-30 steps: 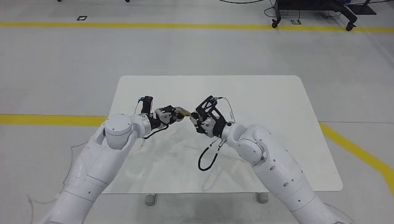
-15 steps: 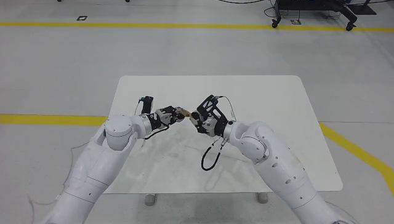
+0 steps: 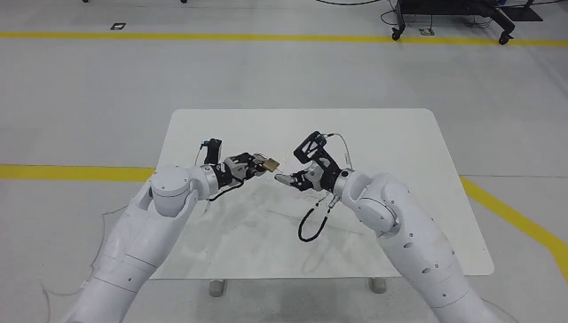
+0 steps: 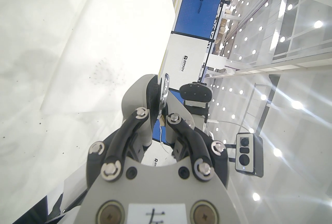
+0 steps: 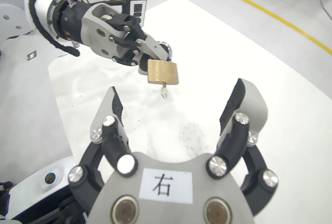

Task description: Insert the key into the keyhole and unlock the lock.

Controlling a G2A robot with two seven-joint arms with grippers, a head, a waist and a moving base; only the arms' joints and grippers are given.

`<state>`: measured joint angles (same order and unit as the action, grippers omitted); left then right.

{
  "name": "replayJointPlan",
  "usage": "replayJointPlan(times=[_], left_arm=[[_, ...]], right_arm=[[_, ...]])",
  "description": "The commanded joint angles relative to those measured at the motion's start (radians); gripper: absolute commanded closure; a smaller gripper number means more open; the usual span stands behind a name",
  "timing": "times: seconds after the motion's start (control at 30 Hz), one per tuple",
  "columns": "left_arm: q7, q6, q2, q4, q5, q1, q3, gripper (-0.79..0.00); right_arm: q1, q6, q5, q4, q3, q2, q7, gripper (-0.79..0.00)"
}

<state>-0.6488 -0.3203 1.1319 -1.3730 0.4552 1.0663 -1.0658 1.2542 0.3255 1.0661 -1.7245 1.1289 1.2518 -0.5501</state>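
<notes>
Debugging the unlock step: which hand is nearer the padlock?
Left. The left hand holds the padlock by its shackle; the right hand is open, apart from it, facing the key in its keyhole.

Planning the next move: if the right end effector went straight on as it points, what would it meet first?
Likely the key sticking out of the lock, though depth is unclear.

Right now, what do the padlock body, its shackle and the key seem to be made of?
The padlock body looks like brass: yellow-gold, with a dull brushed sheen. The shackle looks like polished or chromed steel: silver, with mirror-bright highlights. The key, hanging from the keyhole, is pale and silvery, probably metal; it is too small to tell its finish.
</notes>
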Motion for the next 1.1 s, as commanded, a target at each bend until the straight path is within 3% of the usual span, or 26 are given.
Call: replayJointPlan(times=[0.0,0.13,0.33,0.7,0.87,0.93,0.97,1.07], left_arm=[[0.0,-0.001,0.002,-0.006,-0.011,0.0,0.01,0.0],[-0.001,-0.009,0.009,-0.025,-0.069,-0.007,0.059,0.0],[0.006,-0.058,0.039,-0.035,-0.248,-0.097,0.214,0.0],[0.037,-0.186,0.16,0.136,-0.467,-0.275,0.538,0.0],[0.052,-0.263,0.204,0.195,-0.558,-0.316,0.616,0.0],[0.036,-0.281,0.214,0.204,-0.56,-0.325,0.622,-0.388],[0.036,-0.291,0.217,0.206,-0.569,-0.328,0.623,-0.763],[0.039,-0.322,0.219,0.187,-0.554,-0.327,0.595,-0.785]], right_arm=[[0.036,-0.027,0.007,-0.051,0.061,-0.009,0.012,-0.785],[0.129,-0.059,-0.01,-0.153,0.195,-0.028,0.033,-0.785],[0.129,-0.059,-0.01,-0.153,0.195,-0.028,0.033,-0.785],[0.129,-0.059,-0.01,-0.153,0.195,-0.028,0.033,-0.785],[0.129,-0.059,-0.01,-0.153,0.195,-0.028,0.033,-0.785],[0.129,-0.059,-0.01,-0.153,0.195,-0.028,0.033,-0.785],[0.129,-0.059,-0.01,-0.153,0.195,-0.028,0.033,-0.785],[0.129,-0.059,-0.01,-0.153,0.195,-0.028,0.033,-0.785]])
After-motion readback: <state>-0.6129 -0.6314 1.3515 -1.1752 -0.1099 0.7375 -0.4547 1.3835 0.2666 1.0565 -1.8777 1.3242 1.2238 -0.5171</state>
